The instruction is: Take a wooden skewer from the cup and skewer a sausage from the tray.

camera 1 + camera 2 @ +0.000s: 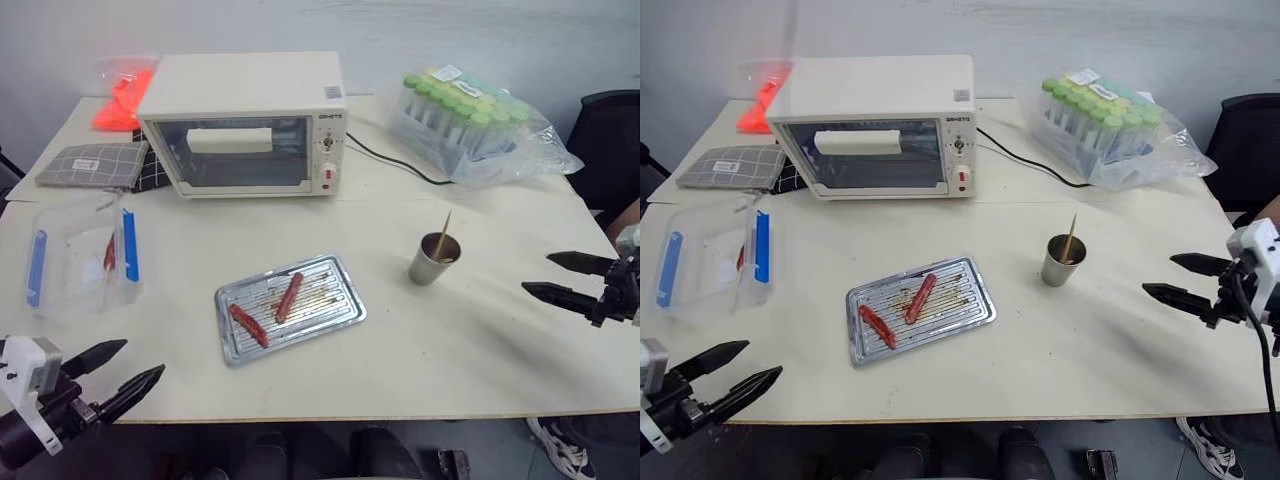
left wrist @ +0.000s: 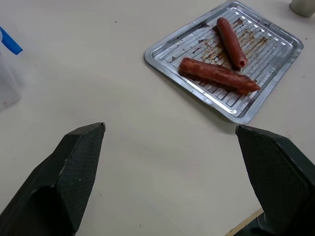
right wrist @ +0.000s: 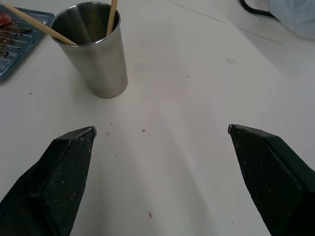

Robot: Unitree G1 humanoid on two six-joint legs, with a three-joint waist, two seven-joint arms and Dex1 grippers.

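Note:
Near the table's middle lies the shiny ridged tray (image 1: 335, 272) with brown grease stains. Two reddish sausages rest on it, one sausage (image 1: 289, 297) toward its centre and a second sausage (image 1: 248, 325) toward its near left corner. To the tray's right stands the small metal cup (image 1: 433, 262) with a wooden skewer (image 1: 444, 235) sticking up from it; the right wrist view has two skewers in the cup (image 3: 96, 59). My left gripper (image 1: 143, 358) hangs open at the table's near left edge, pointing at the tray. Open and empty, my right gripper (image 1: 536, 273) is right of the cup.
A white toaster oven (image 1: 245, 125) stands at the back, its black cable (image 1: 400, 165) running right. A clear plastic box (image 1: 80, 260) with blue clips sits at the left. A bag of green-capped tubes (image 1: 480, 125) lies back right, a grey checked cloth (image 1: 95, 165) back left.

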